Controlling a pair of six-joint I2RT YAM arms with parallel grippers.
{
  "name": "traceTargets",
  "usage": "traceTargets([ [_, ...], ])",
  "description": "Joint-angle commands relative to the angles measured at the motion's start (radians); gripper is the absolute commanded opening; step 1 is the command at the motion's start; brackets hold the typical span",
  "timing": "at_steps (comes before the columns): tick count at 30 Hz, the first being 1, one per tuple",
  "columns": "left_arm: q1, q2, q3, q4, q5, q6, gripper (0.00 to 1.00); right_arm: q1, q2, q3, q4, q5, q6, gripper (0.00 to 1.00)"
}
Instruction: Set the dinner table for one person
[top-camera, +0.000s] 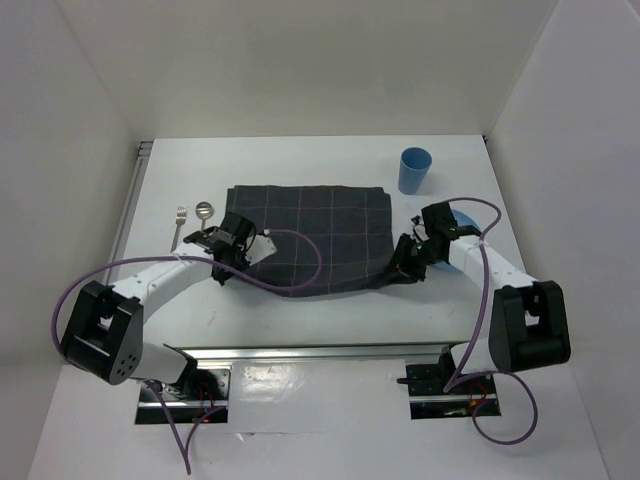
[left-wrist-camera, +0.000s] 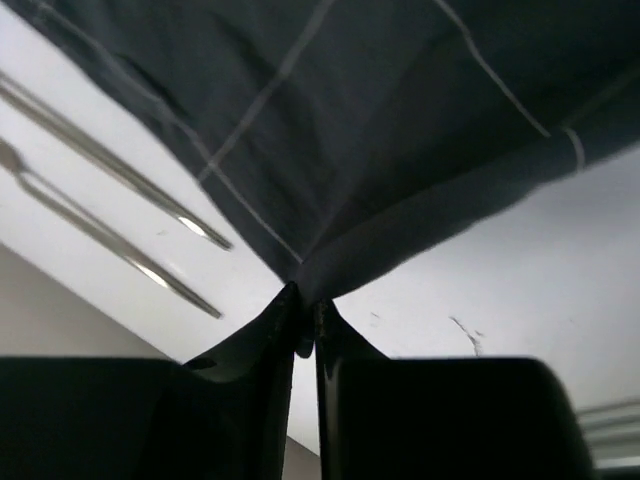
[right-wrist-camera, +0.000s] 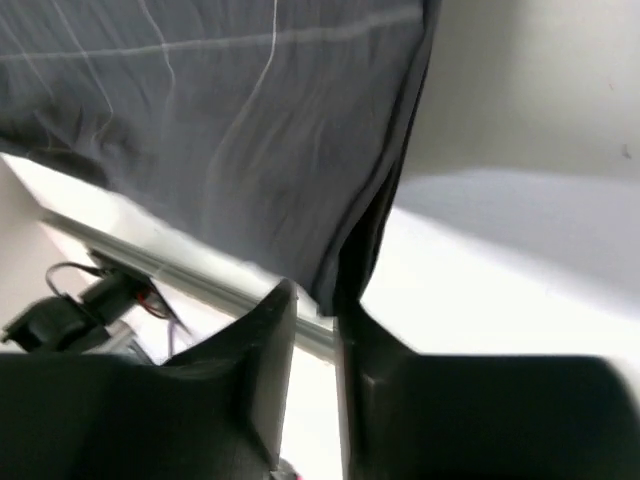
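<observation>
A dark grey checked cloth (top-camera: 310, 235) lies spread on the middle of the white dinner table (top-camera: 300, 160). My left gripper (top-camera: 222, 268) is at the cloth's near left corner. In the left wrist view it (left-wrist-camera: 305, 305) is shut on that corner of the cloth (left-wrist-camera: 380, 130). My right gripper (top-camera: 398, 272) is at the near right corner. In the right wrist view it (right-wrist-camera: 315, 300) stands narrowly apart with the folded corner of the cloth (right-wrist-camera: 230, 150) between the fingers, held slightly off the table.
A fork (top-camera: 179, 226) and a spoon (top-camera: 203, 212) lie left of the cloth; their handles (left-wrist-camera: 110, 160) show in the left wrist view. A blue cup (top-camera: 414, 170) stands at the back right. A blue plate (top-camera: 466, 218) is partly hidden by the right arm. Metal rails run along the left (top-camera: 128, 200) and near (top-camera: 320, 352) edges.
</observation>
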Motion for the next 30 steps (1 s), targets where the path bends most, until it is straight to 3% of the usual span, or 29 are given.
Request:
traceTargets([
  [1, -0.028, -0.055, -0.009, -0.168, 0.080, -0.058, 0.22, 0.004, -0.065, -0.018, -0.116, 0.025, -0.004, 0.50],
  [5, -0.055, -0.107, 0.028, -0.372, 0.164, -0.038, 0.55, 0.004, -0.177, 0.023, -0.227, 0.089, 0.017, 0.67],
  [8, -0.055, -0.132, 0.123, -0.512, 0.236, -0.002, 0.56, 0.004, -0.206, 0.137, -0.285, 0.161, 0.017, 0.66],
  [11, -0.055, -0.113, 0.270, -0.534, 0.264, -0.012, 0.59, 0.026, -0.139, 0.197, -0.258, 0.189, 0.017, 0.37],
  [12, -0.055, -0.081, 0.314, -0.469, 0.241, -0.029, 0.60, 0.044, -0.114, 0.209, -0.240, 0.171, 0.017, 0.21],
  [15, -0.055, 0.012, 0.315, -0.331, 0.149, -0.087, 0.54, 0.090, -0.002, 0.194, -0.112, 0.128, 0.037, 0.02],
  [17, -0.055, 0.150, 0.303, -0.292, 0.059, -0.136, 0.51, 0.101, 0.092, 0.179, -0.024, 0.097, 0.046, 0.00],
  [21, -0.035, 0.275, 0.249, -0.135, -0.021, -0.173, 0.51, 0.101, 0.209, 0.140, 0.090, 0.127, 0.062, 0.00],
  [27, -0.035, 0.328, 0.229, -0.077, -0.011, -0.209, 0.52, 0.113, 0.282, 0.110, 0.124, 0.259, 0.080, 0.00],
  [30, -0.035, 0.329, 0.191, -0.091, 0.081, -0.209, 0.52, 0.104, 0.264, 0.058, 0.112, 0.324, 0.117, 0.00],
])
